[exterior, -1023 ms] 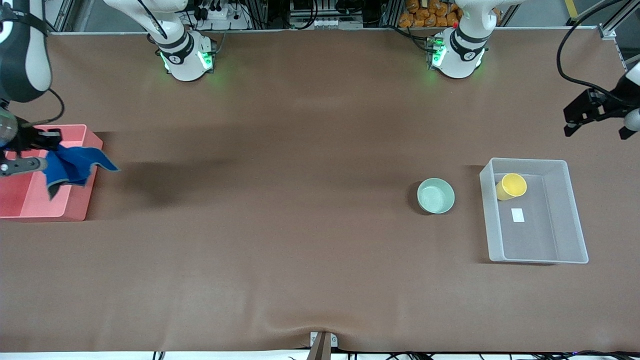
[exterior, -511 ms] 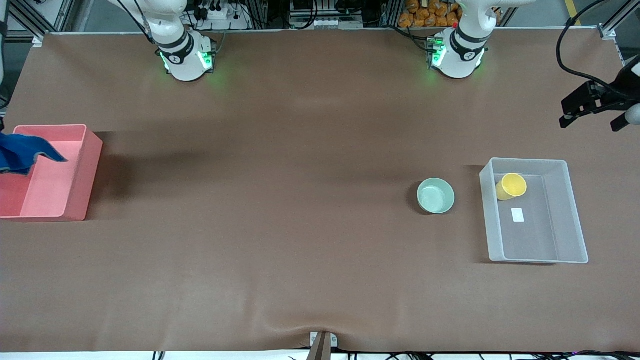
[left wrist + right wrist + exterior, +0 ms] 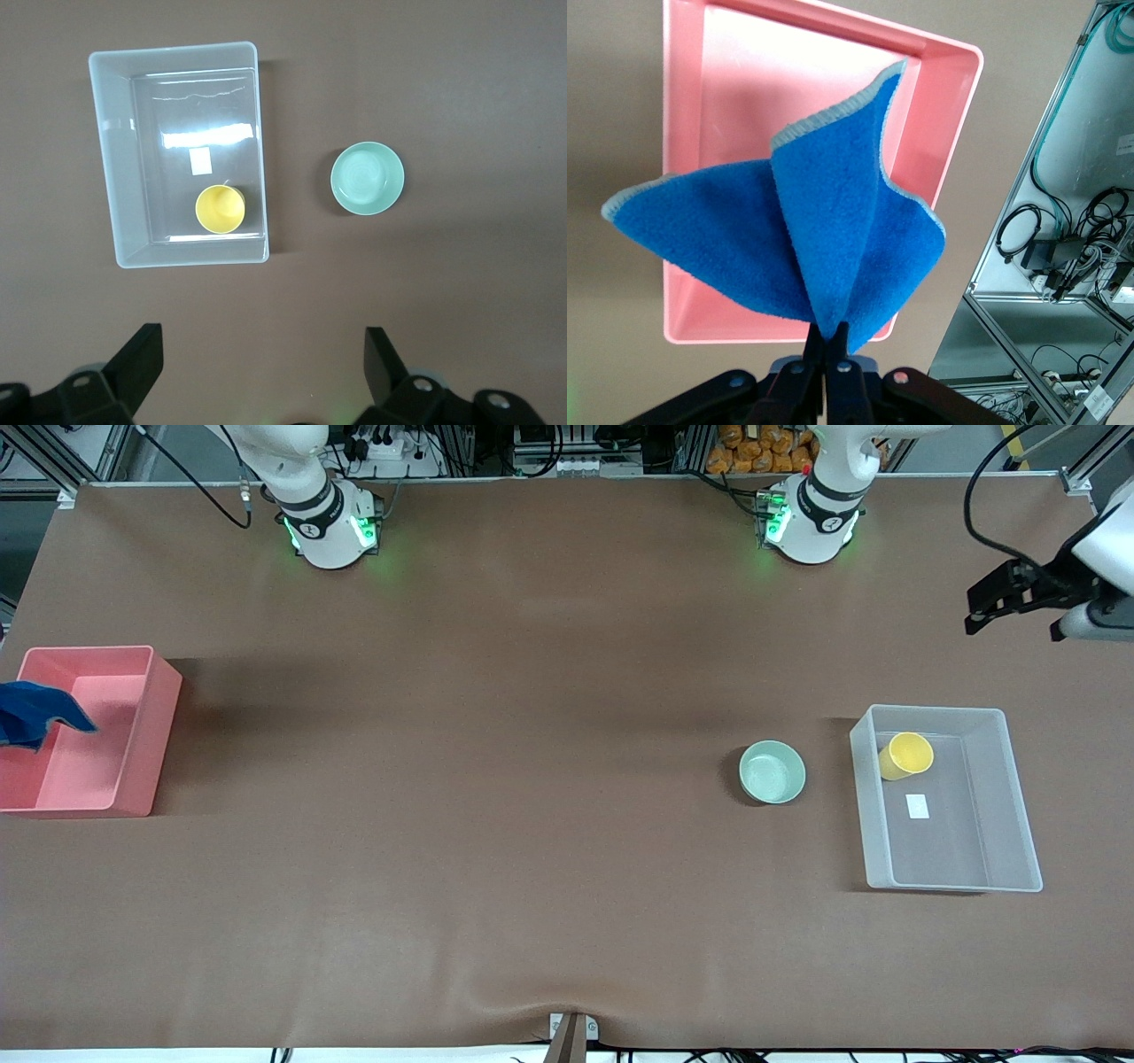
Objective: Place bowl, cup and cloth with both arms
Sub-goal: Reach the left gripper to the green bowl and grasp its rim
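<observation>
You see the soft royal-blue cloth (image 3: 802,235) with its thin grey stitched edge hanging from the right gripper (image 3: 830,341), whose two black fingers are pressed together on one pinched corner of it. The cloth hangs in the air over the pink rectangular plastic bin (image 3: 939,124) at the right arm's end of the table. In the front view only a blue corner of the cloth (image 3: 35,713) shows, at the 9 o'clock edge of the picture, over this pink bin (image 3: 142,731); the right gripper itself is outside that view.

You find the left gripper (image 3: 1014,607) up in the air at about 2 o'clock in the front view, over the bare brown table cover (image 3: 532,691) at the left arm's end. Its fingers stand wide apart and hold nothing; the left wrist view shows both black fingertips (image 3: 142,350) with empty space between them.

The small plain yellow cup (image 3: 905,755) without a handle is inside the clear rectangular plastic container (image 3: 1010,797), in the corner of it that is farther from the front camera and toward the bowl. A small white label (image 3: 918,806) lies on the container's floor near the cup. The small round pale mint-green bowl (image 3: 772,772) stands upright on the table near the container, toward the right arm's end from it, not touching it.
</observation>
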`<state>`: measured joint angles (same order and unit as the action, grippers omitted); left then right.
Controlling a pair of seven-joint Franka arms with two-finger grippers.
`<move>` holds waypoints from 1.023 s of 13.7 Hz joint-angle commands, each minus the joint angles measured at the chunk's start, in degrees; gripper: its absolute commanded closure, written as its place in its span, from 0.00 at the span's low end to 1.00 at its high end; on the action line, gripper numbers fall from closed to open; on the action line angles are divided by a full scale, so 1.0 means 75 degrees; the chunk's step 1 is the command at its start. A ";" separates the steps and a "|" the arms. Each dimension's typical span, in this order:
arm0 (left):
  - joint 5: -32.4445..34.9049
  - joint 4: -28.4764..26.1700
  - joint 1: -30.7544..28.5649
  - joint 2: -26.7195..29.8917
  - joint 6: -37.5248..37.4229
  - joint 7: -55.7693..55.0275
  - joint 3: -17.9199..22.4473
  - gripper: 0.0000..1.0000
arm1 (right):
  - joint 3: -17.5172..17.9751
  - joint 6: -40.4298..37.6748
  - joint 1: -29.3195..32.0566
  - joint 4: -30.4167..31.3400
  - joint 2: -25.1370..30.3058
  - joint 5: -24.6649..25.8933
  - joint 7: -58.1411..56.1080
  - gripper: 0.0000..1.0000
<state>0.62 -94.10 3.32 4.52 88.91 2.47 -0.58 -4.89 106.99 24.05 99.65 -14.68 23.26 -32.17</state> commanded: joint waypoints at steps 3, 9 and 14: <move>-0.0107 -0.1794 0.0014 0.0393 0.1584 -0.0585 -0.0403 0.00 | 0.0149 0.0172 0.0297 -0.0162 -0.0210 0.0075 -0.0163 1.00; -0.0095 -0.3085 0.0142 -0.0635 0.3869 -0.1287 -0.0766 0.00 | 0.0160 0.0570 0.0356 -0.0162 -0.0515 0.0063 -0.0432 1.00; -0.0025 -0.4174 0.0155 -0.1913 0.6432 -0.1641 -0.0943 0.00 | 0.0149 0.0957 0.0601 -0.0162 -0.0773 -0.0252 -0.0888 1.00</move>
<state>0.58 -122.55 4.66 -7.17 130.48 -8.61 -7.55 -4.87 113.66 26.41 99.63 -19.37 22.81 -36.23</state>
